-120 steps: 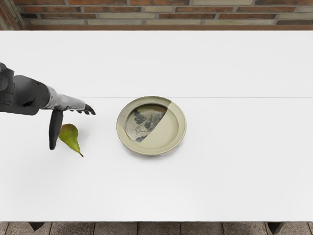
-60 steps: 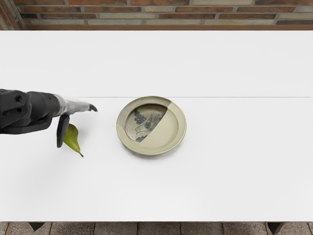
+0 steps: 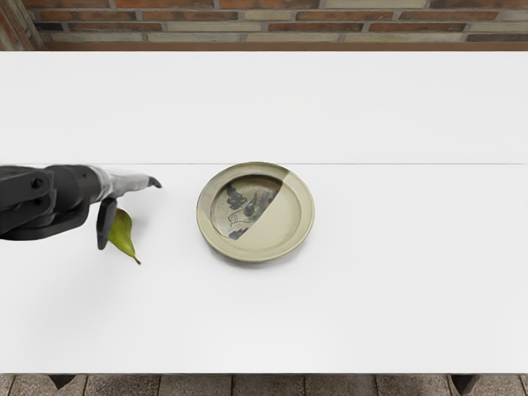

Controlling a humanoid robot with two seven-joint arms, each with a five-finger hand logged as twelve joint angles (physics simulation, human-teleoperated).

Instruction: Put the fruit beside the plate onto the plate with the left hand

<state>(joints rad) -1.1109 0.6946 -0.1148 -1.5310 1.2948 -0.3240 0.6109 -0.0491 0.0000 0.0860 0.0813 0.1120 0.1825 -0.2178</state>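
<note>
Hovering open-fingered beside the green fruit [image 3: 124, 235], lying on the table [image 3: 355, 313] at the plate's [image 3: 307, 213] nine o'clock, the left hand [image 3: 120, 184] could close off-centre and flick the tapered fruit away instead of gripping it.

Recorded plain white over table [image 3: 371, 313], crossed by one thin grey line [image 3: 412, 163]. Logged plate [image 3: 305, 216] as olive-beige glaze; found grey-blue patch with dark blotchy motifs in its 9 o'clock half, cut off along a diagonal. Noted fruit [image 3: 124, 235] as yellow-green, darker olive toward 5 o'clock tip. Marked left hand [image 3: 122, 183] silver-grey with black fingertips, forearm [image 3: 41, 202] black. Saw red-brown brick wall [image 3: 247, 21], pale mortar, at 12 o'clock; grey-brown paving [image 3: 264, 386] at 6 o'clock.
</note>
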